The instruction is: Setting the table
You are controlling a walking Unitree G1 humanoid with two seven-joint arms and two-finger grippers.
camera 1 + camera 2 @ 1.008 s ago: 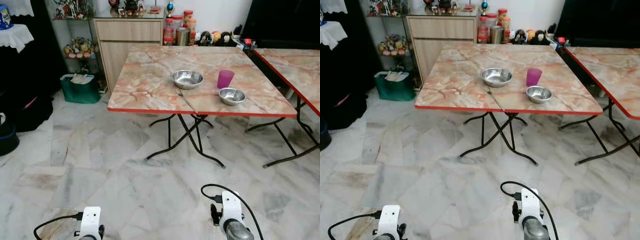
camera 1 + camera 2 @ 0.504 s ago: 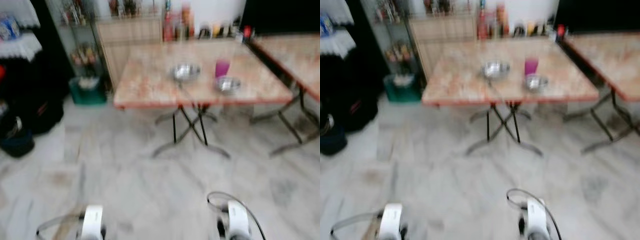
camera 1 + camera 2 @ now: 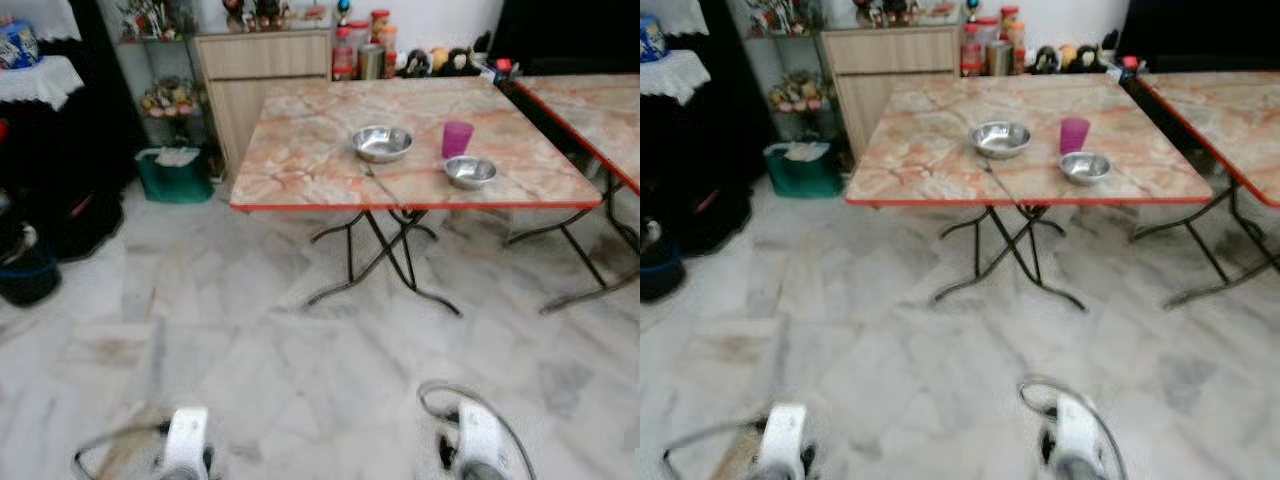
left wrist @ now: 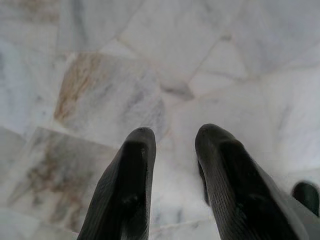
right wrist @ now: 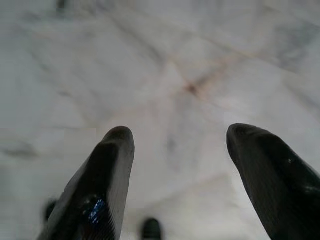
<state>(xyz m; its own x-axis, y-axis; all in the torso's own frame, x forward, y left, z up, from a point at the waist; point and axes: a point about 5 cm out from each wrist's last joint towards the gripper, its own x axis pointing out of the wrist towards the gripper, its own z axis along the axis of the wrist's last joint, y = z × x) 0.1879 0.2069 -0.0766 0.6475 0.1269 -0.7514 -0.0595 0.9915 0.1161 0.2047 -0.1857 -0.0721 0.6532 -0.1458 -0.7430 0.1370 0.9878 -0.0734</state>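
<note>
A marble-patterned folding table (image 3: 300, 170) with a red edge stands a few steps ahead. On it are a larger steel bowl (image 3: 382, 143), a smaller steel bowl (image 3: 470, 172), a purple cup (image 3: 457, 138) and a fork (image 3: 377, 183) near the front edge. Both arms hang low, their wrists at the bottom of the head views: left arm (image 3: 185, 440), right arm (image 3: 470, 445). In the wrist views, the left gripper (image 4: 176, 132) points at the marble floor with a narrow gap between its fingers. The right gripper (image 5: 182, 131) is wide open over the floor. Both hold nothing.
A second similar table (image 3: 590, 110) stands at the right. Behind are a wooden cabinet (image 3: 265, 70) with jars, a green bag (image 3: 175, 175) and, at the left, a dark bucket (image 3: 25, 275). Black folding legs (image 3: 385, 260) spread under the table. Marble floor lies between me and the table.
The whole picture has shifted and blurred, then only partly sharpened, so the camera moved; the table now sits slightly higher in view. The bowls, cup and fork kept their places. Both arms still hang.
</note>
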